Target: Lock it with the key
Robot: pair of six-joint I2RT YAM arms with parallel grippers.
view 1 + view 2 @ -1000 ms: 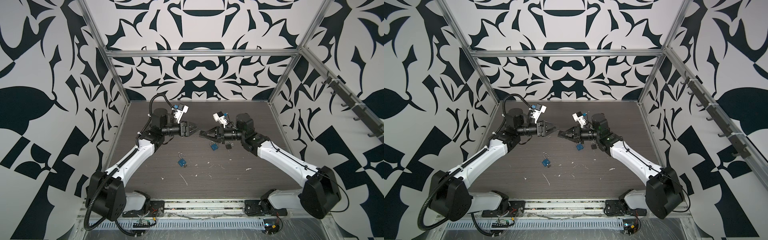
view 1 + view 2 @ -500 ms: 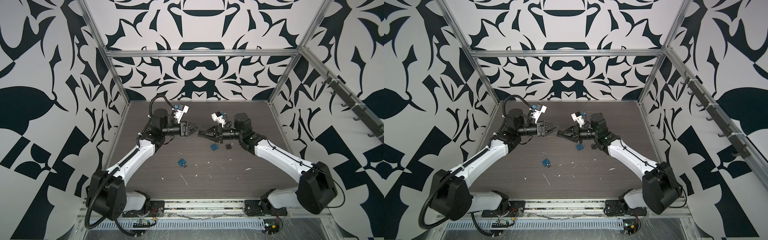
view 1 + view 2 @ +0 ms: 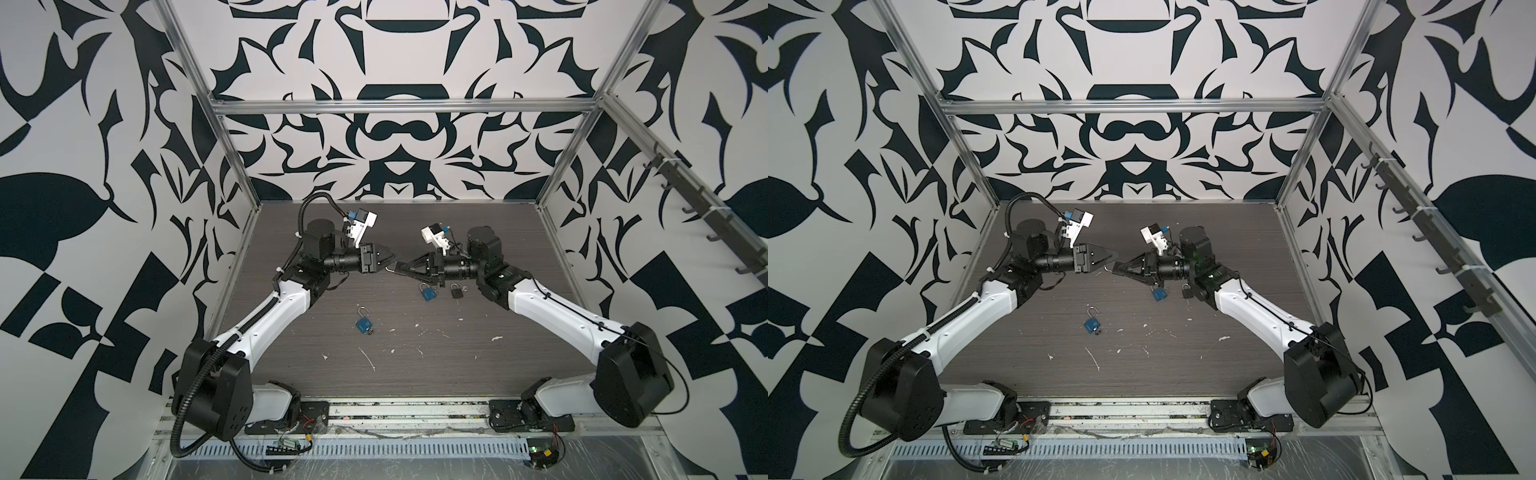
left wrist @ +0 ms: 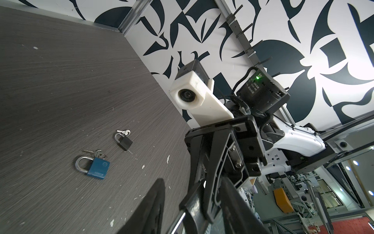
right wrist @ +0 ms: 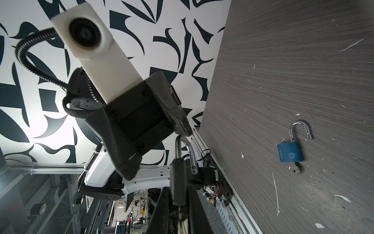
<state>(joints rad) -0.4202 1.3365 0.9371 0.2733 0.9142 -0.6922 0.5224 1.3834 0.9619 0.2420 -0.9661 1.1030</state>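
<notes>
Since a second earlier the right arm has edged slightly toward the left one, and the left gripper (image 3: 390, 263) has narrowed its jaws; both tips meet in the air above the bench (image 3: 457, 374). Right gripper (image 3: 398, 272): clenched on the body of a dark padlock (image 5: 178, 180), held clear of the bench with its silver shackle (image 5: 183, 147) sprung open and pointing at the left gripper. Left gripper: jaws parted, one finger (image 5: 181, 121) at the bend of the shackle, touching it or just short of it, the other standing clear on the far side. Whether a key sits in the dark padlock cannot be made out. Lying on the bench are a blue padlock (image 3: 365, 325) near the middle, shackle open and a key in its base. Below the right gripper lie a second blue padlock (image 3: 428, 293), shackle closed, keys beside it, and just beside that a small black padlock (image 3: 456, 291), also closed, with a key at its shackle.
</notes>
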